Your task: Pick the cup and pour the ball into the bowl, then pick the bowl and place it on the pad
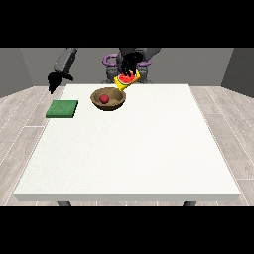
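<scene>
No legible text or signs.

Red ball (104,99) in brown bowl (117,101), tilted yellow cup (126,81), green pad (62,109)

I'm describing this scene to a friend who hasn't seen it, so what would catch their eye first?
First, the yellow cup with its red inside, held tilted above the table's far edge by the black hand at the view's right. Just below it sits the brown bowl with the red ball inside. To the bowl's left lies the green pad, with the other hand hanging above it, holding nothing.
</scene>
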Robot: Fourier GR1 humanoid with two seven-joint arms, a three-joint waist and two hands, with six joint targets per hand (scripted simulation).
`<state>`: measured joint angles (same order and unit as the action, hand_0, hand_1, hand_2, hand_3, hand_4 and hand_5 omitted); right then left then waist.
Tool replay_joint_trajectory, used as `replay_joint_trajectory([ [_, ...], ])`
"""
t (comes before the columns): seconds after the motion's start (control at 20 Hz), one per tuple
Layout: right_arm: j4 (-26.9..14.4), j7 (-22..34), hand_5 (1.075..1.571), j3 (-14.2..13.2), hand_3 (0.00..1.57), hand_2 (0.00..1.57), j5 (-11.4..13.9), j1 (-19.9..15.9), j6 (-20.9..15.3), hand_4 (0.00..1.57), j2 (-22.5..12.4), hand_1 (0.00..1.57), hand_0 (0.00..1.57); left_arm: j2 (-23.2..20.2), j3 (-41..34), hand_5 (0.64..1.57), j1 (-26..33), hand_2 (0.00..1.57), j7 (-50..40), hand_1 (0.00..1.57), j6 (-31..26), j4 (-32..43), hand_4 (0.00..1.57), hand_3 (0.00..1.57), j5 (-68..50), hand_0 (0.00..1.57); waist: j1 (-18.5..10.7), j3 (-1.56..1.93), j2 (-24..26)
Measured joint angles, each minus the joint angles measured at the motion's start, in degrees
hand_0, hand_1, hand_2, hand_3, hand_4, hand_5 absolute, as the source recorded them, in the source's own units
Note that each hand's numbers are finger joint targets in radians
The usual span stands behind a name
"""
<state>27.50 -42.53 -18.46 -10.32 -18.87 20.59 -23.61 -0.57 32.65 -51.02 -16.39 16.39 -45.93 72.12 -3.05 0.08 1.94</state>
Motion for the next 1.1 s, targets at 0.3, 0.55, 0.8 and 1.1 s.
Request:
replay_joint_trajectory([
  [0.3, -0.65, -0.46, 1.530, -0.15, 0.27, 0.14, -0.37, -0.74, 0.30, 0.42, -0.38, 0.00, 0.00, 0.42, 2.55, 1.527, -1.12, 1.57, -2.64, 0.00, -6.92, -5.10, 0.57, 1.57, 3.76, 0.00, 0.37, -0.02, -0.70],
  [0.55, -0.13, 0.60, 1.529, 0.40, 0.28, 0.15, -0.50, -1.57, 0.89, 0.43, -0.30, 0.00, 0.00, 0.24, 5.19, 1.571, -1.07, 1.57, -1.99, 0.38, -11.70, -6.62, 0.96, 1.57, 6.96, 0.38, 1.54, -0.02, -0.73],
  [0.8, 0.22, 0.55, 1.526, 0.49, 0.33, 0.22, -0.72, -1.91, 1.56, 0.43, -1.06, 0.00, 0.00, 0.03, 7.94, 1.538, -2.97, 1.57, -0.45, 1.46, -15.96, -6.69, 1.13, 1.57, 11.83, 1.46, 2.11, -0.02, -1.86],
  [1.1, -0.30, 1.29, 1.554, 0.27, 0.25, 0.30, -1.38, -2.59, 1.26, 0.73, -0.71, 0.00, 0.00, -0.44, 4.49, 1.560, -4.22, 1.57, 3.42, 0.76, -19.34, -10.20, 1.06, 1.57, 13.43, 0.76, 0.66, -0.04, -2.62],
])
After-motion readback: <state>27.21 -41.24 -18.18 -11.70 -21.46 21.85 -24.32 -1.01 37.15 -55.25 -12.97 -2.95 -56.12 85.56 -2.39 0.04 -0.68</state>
